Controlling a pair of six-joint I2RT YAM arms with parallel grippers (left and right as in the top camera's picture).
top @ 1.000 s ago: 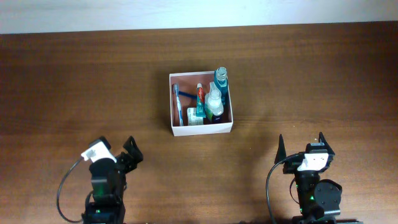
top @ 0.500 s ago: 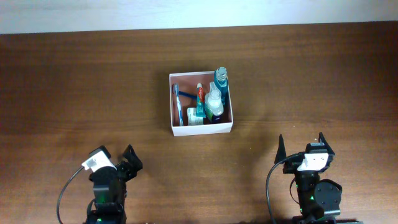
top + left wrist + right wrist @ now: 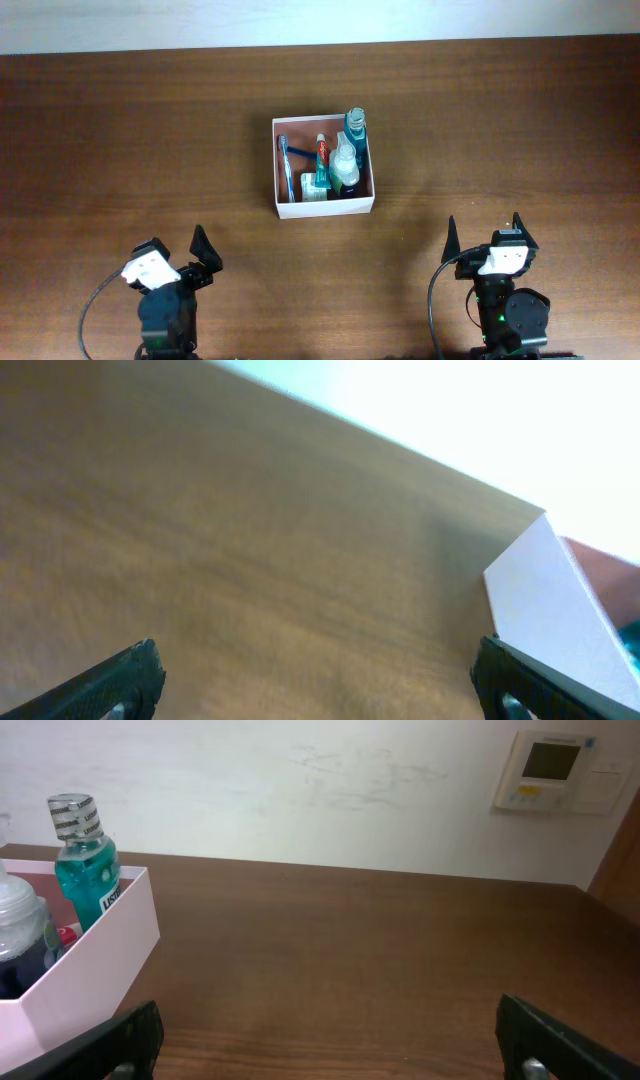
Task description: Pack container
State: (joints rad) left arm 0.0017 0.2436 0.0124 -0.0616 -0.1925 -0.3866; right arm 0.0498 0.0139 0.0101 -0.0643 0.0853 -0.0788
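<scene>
The container [image 3: 325, 207], a small square box with white walls and a reddish-brown inside, stands mid-table. It holds a blue toothbrush [image 3: 285, 165], a toothpaste tube [image 3: 321, 155], a teal mouthwash bottle [image 3: 355, 125], a clear spray bottle [image 3: 345, 168] and a small white pack [image 3: 314, 188]. My left gripper [image 3: 172, 250] is open and empty near the front edge, well to the container's front left. My right gripper [image 3: 485, 225] is open and empty at the front right. The left wrist view [image 3: 320, 680] shows a white container wall [image 3: 555, 600]. The right wrist view [image 3: 335, 1045] shows the container [image 3: 90, 960] and the mouthwash bottle [image 3: 85, 860].
The brown wooden table [image 3: 120, 130] ends at a pale wall at the back. A wall thermostat [image 3: 555, 770] shows in the right wrist view, far behind the table.
My left arm has drawn back toward the table's front edge and turned a little. The right arm and the container have not moved.
</scene>
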